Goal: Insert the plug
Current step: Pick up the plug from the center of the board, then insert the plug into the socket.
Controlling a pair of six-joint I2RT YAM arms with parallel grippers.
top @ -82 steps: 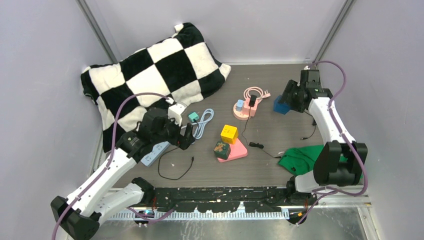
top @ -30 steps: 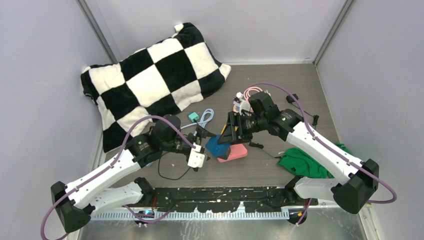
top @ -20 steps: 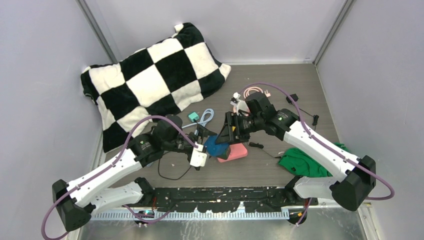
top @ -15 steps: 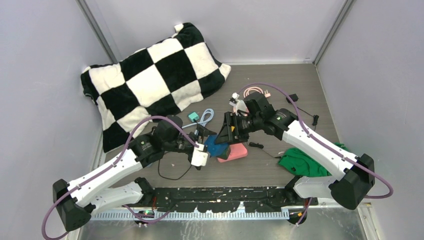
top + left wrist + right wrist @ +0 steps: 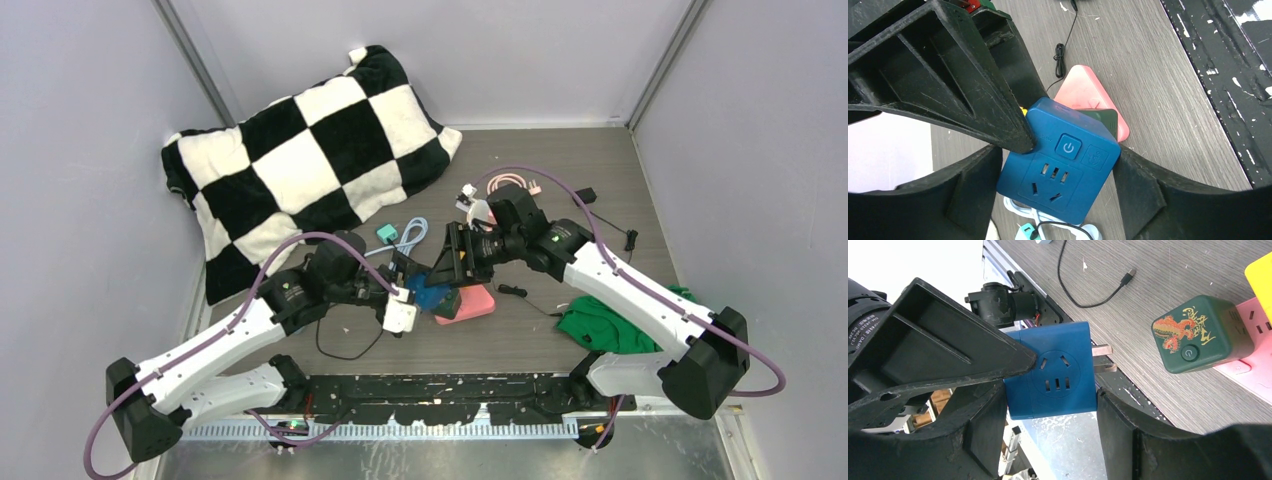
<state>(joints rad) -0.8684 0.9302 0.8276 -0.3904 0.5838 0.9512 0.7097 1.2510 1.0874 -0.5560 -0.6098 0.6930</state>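
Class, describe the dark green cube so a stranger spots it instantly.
Near the big checked plush pillow, find the pink triangular socket base. The dark green plastic cube sits on it; unlike the plain blue cube nearby, it bears an orange picture.

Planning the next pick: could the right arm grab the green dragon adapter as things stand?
Probably not: the right gripper is full, shut on the blue cube adapter. The green dragon adapter itself sits uncovered on the pink socket block.

Blue cube plug [image 5: 1050,370], socket slots on 2 faces, a power button on 1, 2 flat metal prongs [image 5: 1102,358] jutting from a side. Held in the air, slightly tilted, pinched between the right gripper's [image 5: 1050,407] fingers.
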